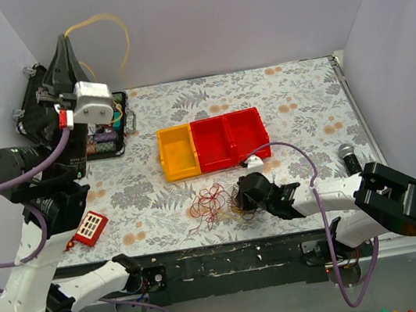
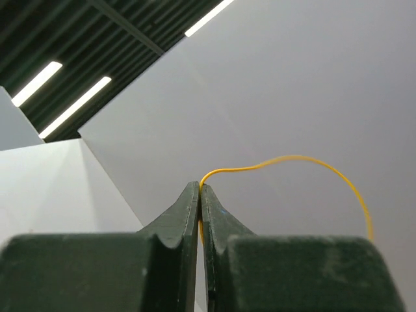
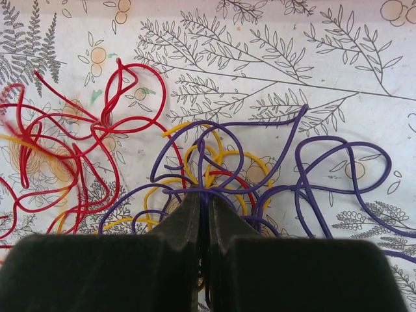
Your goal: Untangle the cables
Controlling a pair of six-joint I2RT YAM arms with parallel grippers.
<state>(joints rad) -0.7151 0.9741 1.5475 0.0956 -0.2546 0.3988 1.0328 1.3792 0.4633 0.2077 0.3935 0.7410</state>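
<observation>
A: Where's the tangle of cables (image 1: 209, 205)?

B: On the surface (image 1: 295, 103), just on the near side of the bins (image 1: 214, 143). The top view shows only a small scribble there. The right wrist view separates it: red loops (image 3: 78, 140) on one side, purple loops (image 3: 338, 140) over yellow ones on the other.

A: And the right tool (image 3: 203, 197)?

B: Clenched, its tips down among the purple and yellow strands. I cannot tell whether one is pinched.

A: The left tool (image 2: 200, 187)?

B: High up, far left of the bins, gripping a yellow wire (image 2: 292, 158) that arcs free against the wall.
</observation>
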